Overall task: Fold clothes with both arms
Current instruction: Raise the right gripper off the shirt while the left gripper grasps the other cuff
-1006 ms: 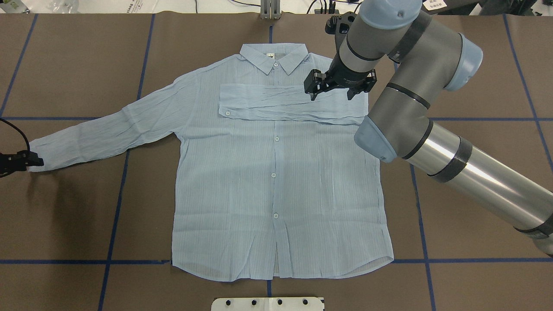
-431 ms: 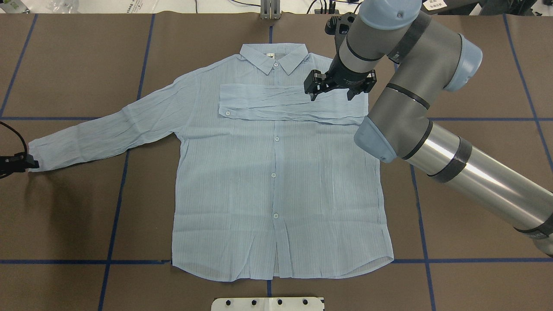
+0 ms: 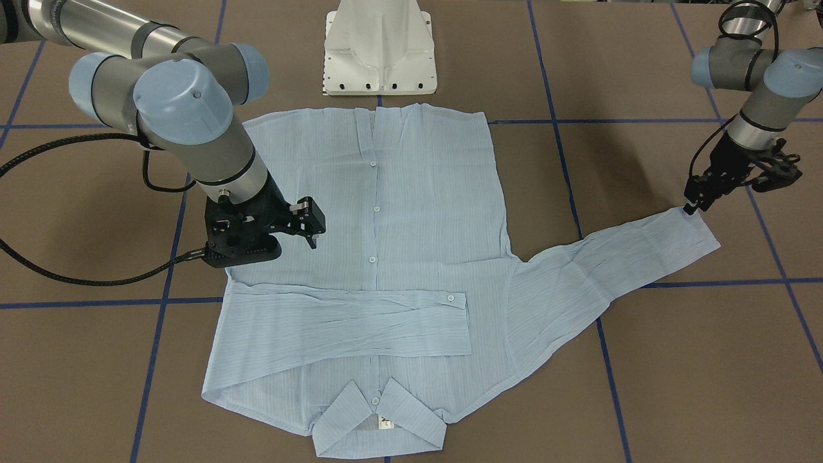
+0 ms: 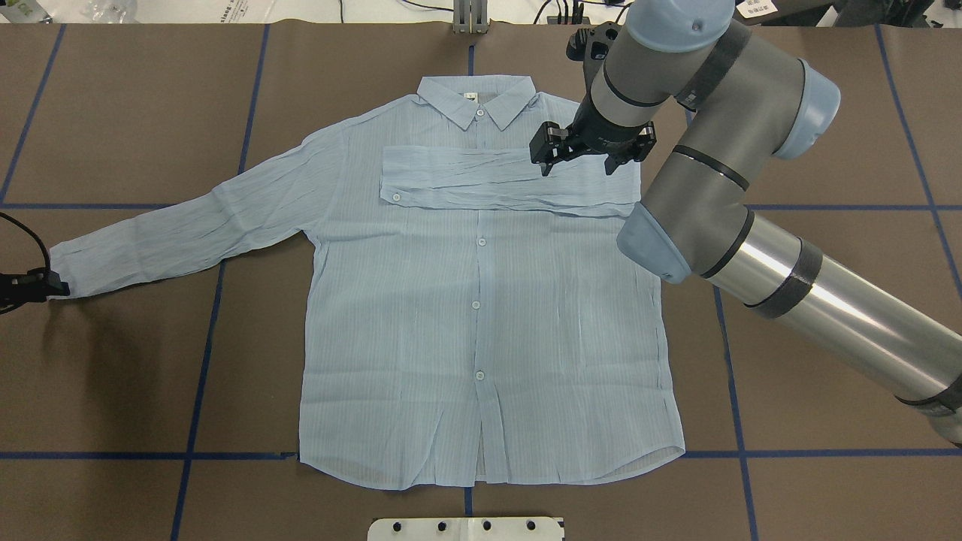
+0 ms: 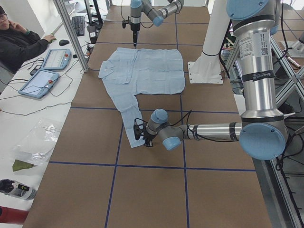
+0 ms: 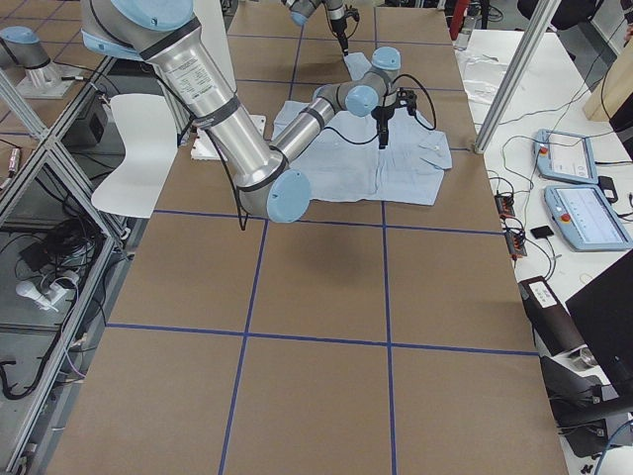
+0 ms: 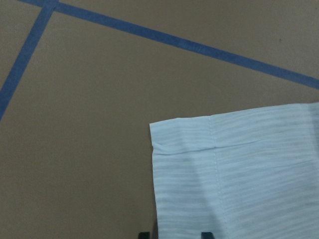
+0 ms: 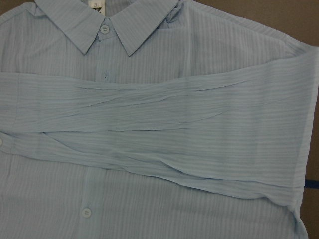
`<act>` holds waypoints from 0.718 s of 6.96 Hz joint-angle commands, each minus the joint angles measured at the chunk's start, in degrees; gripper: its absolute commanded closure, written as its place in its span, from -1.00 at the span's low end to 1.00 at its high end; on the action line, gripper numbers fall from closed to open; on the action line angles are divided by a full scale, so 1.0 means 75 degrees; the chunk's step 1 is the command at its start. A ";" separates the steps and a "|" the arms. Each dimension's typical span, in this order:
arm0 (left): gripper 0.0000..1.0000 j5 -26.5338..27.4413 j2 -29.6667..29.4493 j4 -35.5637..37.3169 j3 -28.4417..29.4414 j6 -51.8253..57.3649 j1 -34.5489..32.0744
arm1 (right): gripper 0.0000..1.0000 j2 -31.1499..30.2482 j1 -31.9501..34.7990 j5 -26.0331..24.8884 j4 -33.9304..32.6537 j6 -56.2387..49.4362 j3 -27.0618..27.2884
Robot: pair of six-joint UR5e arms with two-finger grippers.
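The light-blue shirt [image 4: 481,315] lies flat and buttoned on the brown table, collar [image 4: 477,101] at the far side. One sleeve [image 4: 488,180] is folded across the chest. The other sleeve [image 4: 188,225] stretches out to the view's left. My left gripper [image 4: 60,288] sits at that sleeve's cuff [image 7: 184,144]. In the left wrist view its two dark fingertips [image 7: 143,234] show apart at the bottom edge, with cuff cloth between them. My right gripper [image 4: 577,159] hovers open over the folded sleeve near the shoulder, holding nothing.
The white pedestal base [image 3: 379,58] stands at the table's near edge by the shirt hem. Blue tape lines [image 4: 203,338] grid the brown surface. A person [image 5: 19,42] sits at a side table with teach pendants [image 5: 45,80].
The left gripper has shifted slightly toward the view's left at the cuff. The shirt and the right arm have not moved.
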 commanded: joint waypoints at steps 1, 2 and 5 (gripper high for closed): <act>0.14 -0.0012 0.0054 0.0001 -0.0011 -0.0006 0.0063 | -1.00 -0.0030 0.0005 0.0012 0.0000 0.0000 0.0021; 0.30 -0.0012 0.0055 0.0001 -0.0011 -0.0006 0.0063 | -1.00 -0.0030 0.0005 0.0000 0.0000 0.0000 0.0021; 1.00 -0.0047 0.0159 0.0013 -0.0256 -0.0006 0.0052 | -1.00 -0.0030 0.0005 0.0012 0.0000 -0.0012 0.0021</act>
